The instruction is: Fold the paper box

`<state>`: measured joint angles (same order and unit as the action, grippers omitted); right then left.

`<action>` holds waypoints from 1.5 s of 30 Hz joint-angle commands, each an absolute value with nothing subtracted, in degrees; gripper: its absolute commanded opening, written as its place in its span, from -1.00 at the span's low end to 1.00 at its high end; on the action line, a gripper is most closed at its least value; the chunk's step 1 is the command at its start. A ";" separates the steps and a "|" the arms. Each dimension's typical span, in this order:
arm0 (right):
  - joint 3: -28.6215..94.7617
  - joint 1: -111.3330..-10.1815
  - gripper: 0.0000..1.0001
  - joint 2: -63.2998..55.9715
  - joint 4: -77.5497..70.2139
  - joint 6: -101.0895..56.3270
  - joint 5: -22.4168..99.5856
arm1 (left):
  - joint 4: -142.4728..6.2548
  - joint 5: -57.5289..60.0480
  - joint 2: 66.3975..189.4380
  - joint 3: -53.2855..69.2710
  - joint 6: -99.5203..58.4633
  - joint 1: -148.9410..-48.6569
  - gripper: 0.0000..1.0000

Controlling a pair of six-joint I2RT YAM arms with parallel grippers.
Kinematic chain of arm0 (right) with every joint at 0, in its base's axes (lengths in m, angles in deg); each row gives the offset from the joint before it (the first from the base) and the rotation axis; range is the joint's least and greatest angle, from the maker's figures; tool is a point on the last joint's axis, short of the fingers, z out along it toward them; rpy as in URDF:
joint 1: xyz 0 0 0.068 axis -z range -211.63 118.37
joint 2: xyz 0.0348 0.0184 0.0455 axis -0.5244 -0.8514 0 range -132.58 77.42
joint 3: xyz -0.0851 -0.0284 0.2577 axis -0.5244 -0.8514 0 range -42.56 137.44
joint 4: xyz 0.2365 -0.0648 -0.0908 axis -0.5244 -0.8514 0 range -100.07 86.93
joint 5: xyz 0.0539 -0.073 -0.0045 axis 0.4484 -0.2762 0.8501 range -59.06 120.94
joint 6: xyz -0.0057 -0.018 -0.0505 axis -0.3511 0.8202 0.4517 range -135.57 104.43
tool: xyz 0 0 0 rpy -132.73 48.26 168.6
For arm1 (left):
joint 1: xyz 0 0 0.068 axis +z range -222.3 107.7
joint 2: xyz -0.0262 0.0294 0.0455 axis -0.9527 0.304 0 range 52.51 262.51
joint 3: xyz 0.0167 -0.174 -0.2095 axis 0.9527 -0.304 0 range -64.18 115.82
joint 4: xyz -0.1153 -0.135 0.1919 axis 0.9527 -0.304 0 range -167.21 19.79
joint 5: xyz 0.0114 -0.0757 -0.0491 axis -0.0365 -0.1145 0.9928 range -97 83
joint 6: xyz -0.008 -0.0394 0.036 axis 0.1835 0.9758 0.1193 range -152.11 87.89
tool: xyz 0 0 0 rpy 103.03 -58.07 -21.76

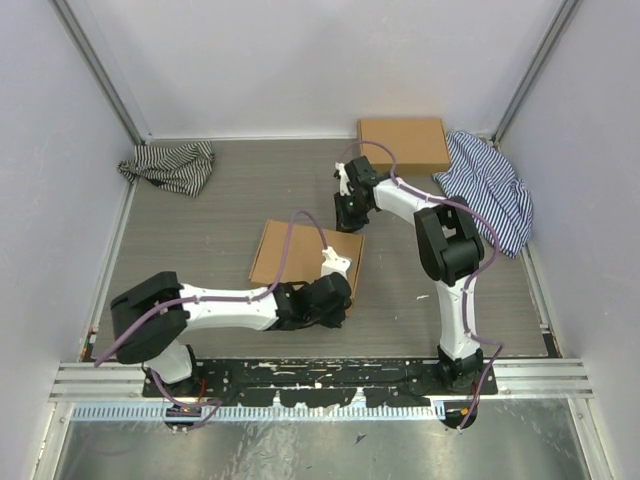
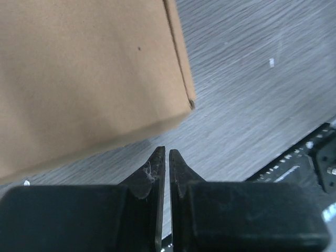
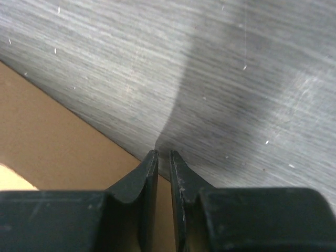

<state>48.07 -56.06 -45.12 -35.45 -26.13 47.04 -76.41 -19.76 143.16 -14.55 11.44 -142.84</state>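
The paper box (image 1: 295, 250) lies flat and closed in the middle of the table, plain brown cardboard. My left gripper (image 1: 340, 298) is low at its near right corner; in the left wrist view the box (image 2: 89, 79) fills the upper left, just beyond the left gripper (image 2: 167, 152), whose jaws stand shut with nothing between them. My right gripper (image 1: 350, 222) hangs over the box's far right corner. In the right wrist view the right gripper (image 3: 163, 153) sits above the box's edge (image 3: 47, 147), shut with a thin slit and holding nothing.
A second, ready-made brown box (image 1: 403, 143) rests at the back right. One striped cloth (image 1: 170, 165) lies at the back left, another (image 1: 490, 190) beside the back box on the right. Walls enclose the table; the arms' base rail (image 2: 315, 152) runs along the near edge.
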 commanded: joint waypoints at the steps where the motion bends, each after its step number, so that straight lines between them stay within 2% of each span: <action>1: 45.92 -56.37 -0.59 -41.11 -34.91 -25.63 49.55 | -77.14 -20.17 148.03 -11.87 10.86 -142.88 -0.74; 11: 45.66 -59.78 -0.67 -41.72 -36.53 -20.48 55.84 | -79.57 -27.50 156.60 -4.93 7.86 -142.95 -0.79; 20: 46.16 -62.55 -0.70 -43.28 -39.37 -19.66 55.78 | -86.93 -45.87 162.79 1.62 7.38 -142.88 -0.83; 26: 46.12 -62.57 -0.73 -43.54 -39.63 -21.59 56.01 | -88.95 -53.42 163.30 2.14 4.47 -143.62 -0.83; 33: 44.88 -63.75 -0.75 -42.73 -39.49 -22.54 57.51 | -90.73 -57.97 167.36 5.68 1.79 -143.95 -0.74; 40: 45.28 -64.94 -0.75 -43.43 -40.69 -23.32 57.97 | -93.22 -61.08 168.93 8.37 1.15 -144.24 -0.74; 45: 45.57 -64.93 -0.71 -42.77 -40.10 -25.20 54.96 | -89.66 -58.02 164.39 4.72 -2.35 -145.14 -0.59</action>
<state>47.56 -63.03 -43.92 -25.22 -22.86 53.10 -89.13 -48.65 167.25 8.01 2.46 -147.43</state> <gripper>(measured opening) 0.135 0.176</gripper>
